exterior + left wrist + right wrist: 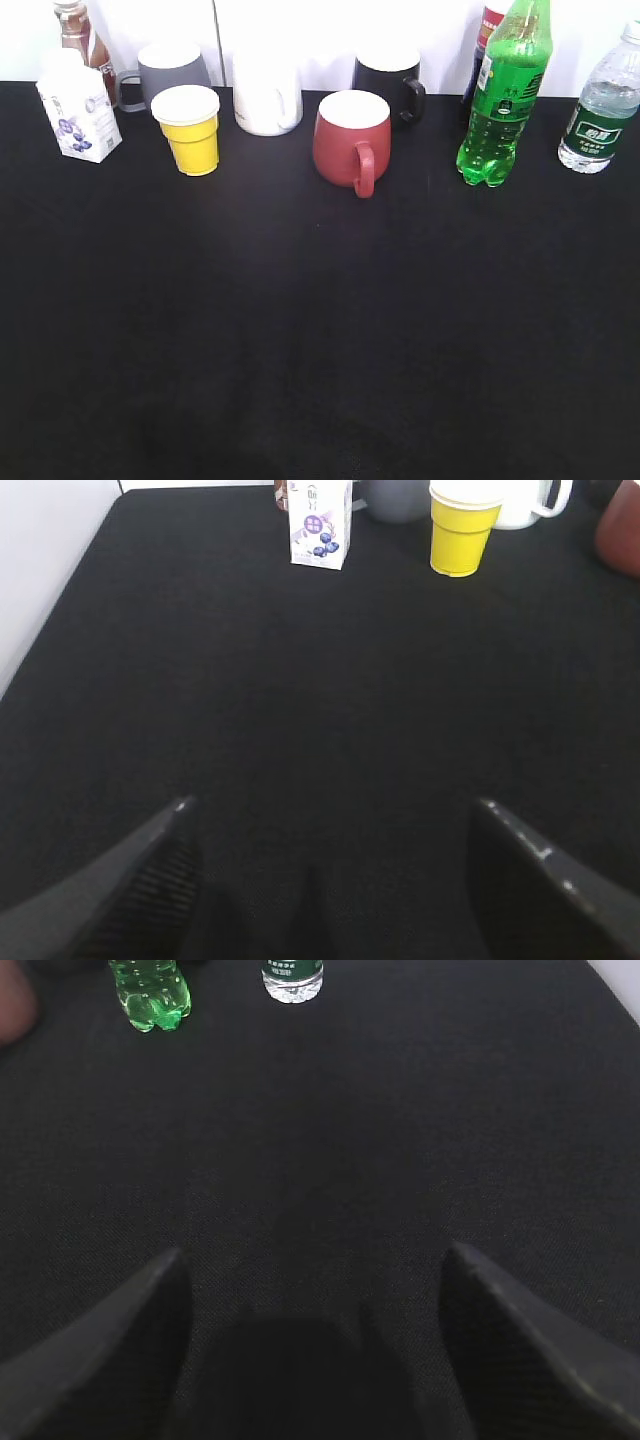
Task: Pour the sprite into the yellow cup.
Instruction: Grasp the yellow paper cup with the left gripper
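The sprite (503,95), a tall bright green bottle, stands upright at the back right of the black table; its lobed base shows at the top left of the right wrist view (150,995). The yellow cup (190,130) stands upright at the back left and shows at the top of the left wrist view (460,530). My left gripper (330,815) is open and empty over bare table, far in front of the cup. My right gripper (315,1260) is open and empty, far in front of the sprite. Neither gripper shows in the exterior view.
A red mug (352,140) stands mid-back. Behind are a grey mug (172,70), a white mug (267,95) and a black mug (392,80). A milk carton (78,108) is far left, a clear water bottle (600,105) far right, a cola bottle (485,45) behind the sprite.
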Robot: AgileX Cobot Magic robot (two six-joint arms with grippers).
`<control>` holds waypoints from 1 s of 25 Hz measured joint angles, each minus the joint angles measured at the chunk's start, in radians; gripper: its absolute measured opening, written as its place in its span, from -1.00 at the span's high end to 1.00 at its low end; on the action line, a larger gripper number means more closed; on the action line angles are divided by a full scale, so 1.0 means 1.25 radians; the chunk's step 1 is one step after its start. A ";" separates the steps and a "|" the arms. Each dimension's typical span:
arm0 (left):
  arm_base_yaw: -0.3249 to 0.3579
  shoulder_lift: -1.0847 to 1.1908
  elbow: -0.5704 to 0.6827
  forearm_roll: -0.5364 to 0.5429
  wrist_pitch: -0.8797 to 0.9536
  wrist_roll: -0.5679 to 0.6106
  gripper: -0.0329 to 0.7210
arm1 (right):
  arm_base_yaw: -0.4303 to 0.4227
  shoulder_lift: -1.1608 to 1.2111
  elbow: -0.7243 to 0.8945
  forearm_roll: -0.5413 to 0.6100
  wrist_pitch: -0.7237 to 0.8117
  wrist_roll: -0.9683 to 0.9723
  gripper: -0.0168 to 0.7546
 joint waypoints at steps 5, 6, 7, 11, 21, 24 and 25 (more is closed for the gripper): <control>0.000 0.000 0.000 0.000 0.000 0.000 -0.67 | 0.000 0.000 0.000 0.000 0.000 0.000 -0.56; 0.000 0.000 0.000 0.000 0.000 0.000 -0.62 | 0.000 0.000 0.000 0.000 0.000 0.000 -0.56; 0.000 0.000 0.000 -0.001 0.000 0.000 -0.55 | 0.000 0.000 0.000 0.000 0.000 0.000 -0.56; 0.000 0.000 -0.024 -0.052 -0.172 0.000 -0.42 | 0.000 0.000 0.000 0.000 0.000 0.000 -0.56; 0.000 0.368 0.218 -0.048 -1.013 0.000 -0.42 | 0.000 0.000 0.000 0.000 0.000 0.000 -0.56; -0.021 0.608 0.220 0.018 -1.217 -0.013 -0.41 | 0.000 0.000 0.000 0.000 0.000 0.000 -0.56; -0.050 0.687 0.220 0.042 -1.299 -0.028 -0.41 | 0.000 0.000 0.000 0.000 0.000 0.000 -0.56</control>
